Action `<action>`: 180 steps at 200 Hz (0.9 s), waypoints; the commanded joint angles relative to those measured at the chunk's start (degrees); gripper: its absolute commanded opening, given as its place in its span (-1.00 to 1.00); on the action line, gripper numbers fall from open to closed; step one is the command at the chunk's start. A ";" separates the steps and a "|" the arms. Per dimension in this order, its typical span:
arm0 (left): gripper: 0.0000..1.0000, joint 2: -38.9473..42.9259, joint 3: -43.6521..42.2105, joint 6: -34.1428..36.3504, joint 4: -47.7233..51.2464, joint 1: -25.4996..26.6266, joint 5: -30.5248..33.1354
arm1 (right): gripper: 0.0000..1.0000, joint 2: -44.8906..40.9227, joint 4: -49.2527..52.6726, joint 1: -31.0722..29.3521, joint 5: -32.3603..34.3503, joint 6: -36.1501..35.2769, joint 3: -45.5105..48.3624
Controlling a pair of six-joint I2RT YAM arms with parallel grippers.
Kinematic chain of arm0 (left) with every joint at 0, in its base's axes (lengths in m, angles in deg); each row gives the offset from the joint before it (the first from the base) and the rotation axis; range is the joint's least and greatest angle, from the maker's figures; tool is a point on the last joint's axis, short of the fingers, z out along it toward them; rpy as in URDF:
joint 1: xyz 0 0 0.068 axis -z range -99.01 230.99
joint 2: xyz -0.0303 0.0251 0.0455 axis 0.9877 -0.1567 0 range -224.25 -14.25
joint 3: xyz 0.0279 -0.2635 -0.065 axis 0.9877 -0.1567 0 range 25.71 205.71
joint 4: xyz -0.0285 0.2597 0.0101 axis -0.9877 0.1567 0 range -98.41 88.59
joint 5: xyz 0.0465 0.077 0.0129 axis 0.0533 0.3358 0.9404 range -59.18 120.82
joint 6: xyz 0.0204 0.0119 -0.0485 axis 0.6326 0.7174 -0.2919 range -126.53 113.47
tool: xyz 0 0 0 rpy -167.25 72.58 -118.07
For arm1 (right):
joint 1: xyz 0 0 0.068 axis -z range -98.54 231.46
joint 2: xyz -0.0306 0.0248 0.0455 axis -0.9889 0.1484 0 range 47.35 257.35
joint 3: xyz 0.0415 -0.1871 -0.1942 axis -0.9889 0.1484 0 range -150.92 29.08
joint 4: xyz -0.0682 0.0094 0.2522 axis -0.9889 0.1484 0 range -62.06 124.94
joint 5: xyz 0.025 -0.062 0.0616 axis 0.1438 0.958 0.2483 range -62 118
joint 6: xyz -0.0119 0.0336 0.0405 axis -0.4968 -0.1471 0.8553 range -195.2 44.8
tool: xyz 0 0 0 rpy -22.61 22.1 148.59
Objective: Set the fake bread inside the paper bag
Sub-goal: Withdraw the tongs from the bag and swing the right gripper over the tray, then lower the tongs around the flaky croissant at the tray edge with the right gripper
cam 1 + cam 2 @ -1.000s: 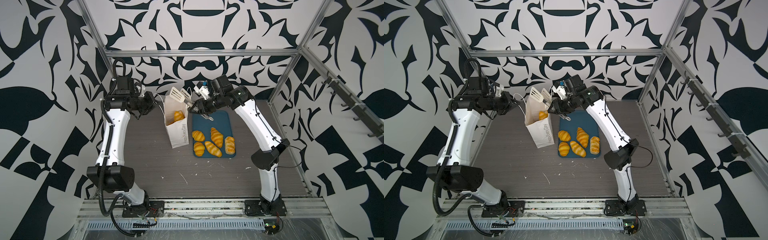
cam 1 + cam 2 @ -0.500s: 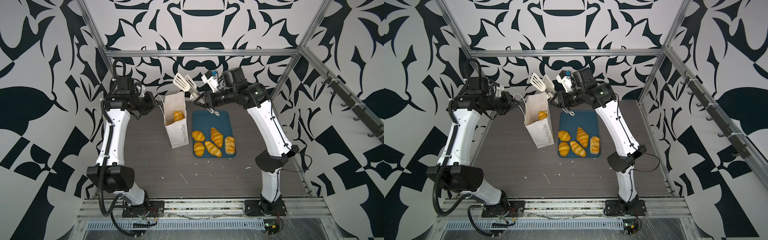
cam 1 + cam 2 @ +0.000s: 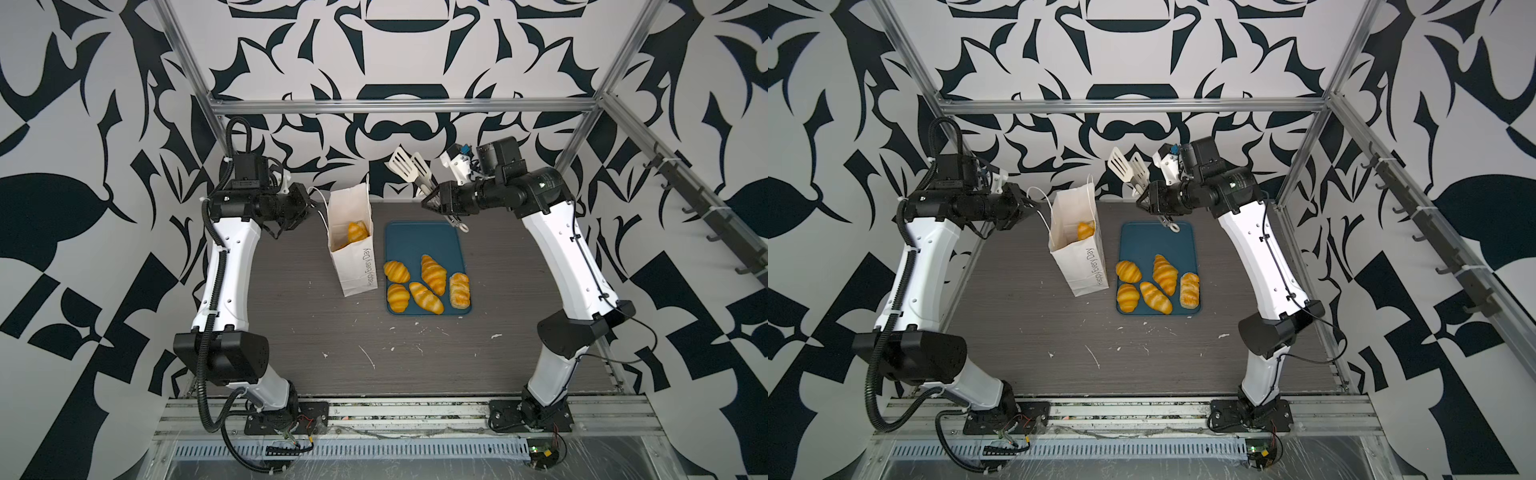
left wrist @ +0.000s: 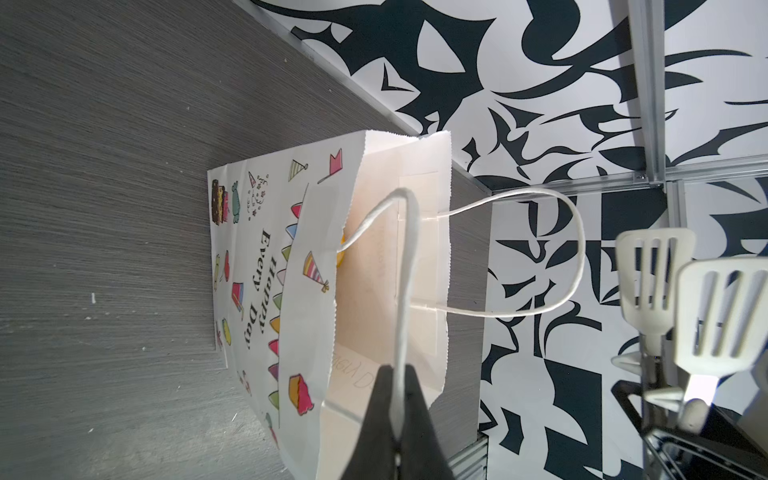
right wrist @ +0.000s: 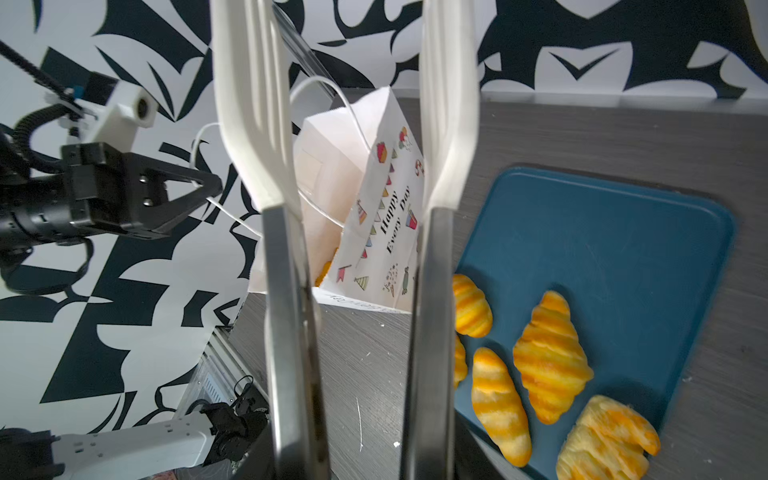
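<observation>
The white paper bag [image 3: 353,253] [image 3: 1077,249] stands open on the table, left of the blue tray [image 3: 419,237]. One piece of fake bread [image 3: 357,232] [image 3: 1086,230] lies inside it. Several more pieces, among them a croissant [image 3: 433,274] [image 5: 550,357], lie on the tray. My left gripper [image 4: 397,374] [image 3: 309,203] is shut on the bag's cord handle [image 4: 405,270] and pulls it to the left. Behind the tray hangs my right gripper [image 3: 428,201] [image 3: 1142,202], part open and holding white-tipped tongs [image 3: 409,166] [image 5: 253,124]. The tongs' blades are apart and hold nothing.
The tray's [image 3: 1158,237] far half is bare. The bag's second handle [image 4: 577,249] loops free toward the back wall. Small white scraps [image 3: 368,357] dot the grey table in front. Metal frame posts stand at the table's back corners.
My right arm has lifted the empty tongs from over the bag's mouth, up and to the right, behind the tray. The left arm and the bag stay as they were.
</observation>
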 commanded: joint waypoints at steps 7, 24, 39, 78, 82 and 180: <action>-1.00 1.27 -1.23 -0.11 -0.43 0.18 -0.94 | -0.08 -4.77 -3.66 1.46 2.06 1.49 4.20; -1.00 0.97 -1.08 -0.05 -0.44 0.16 -0.99 | -0.08 -4.89 -0.96 2.20 4.10 1.68 5.69; -1.00 0.74 -1.16 -0.10 -0.61 0.16 -1.02 | -0.09 -5.49 0.62 2.49 5.44 1.36 7.72; -1.00 0.25 -1.42 -0.27 -1.29 0.25 -1.47 | -0.09 -7.34 3.95 3.41 9.61 3.69 15.21; -1.00 0.32 -1.45 -0.29 -1.40 0.20 -1.50 | -0.09 -7.43 4.42 3.45 10.12 3.95 16.07; -1.00 -0.08 -3.56 -0.72 -3.20 0.34 -2.12 | -0.12 -14.46 9.03 3.54 15.65 8.52 37.02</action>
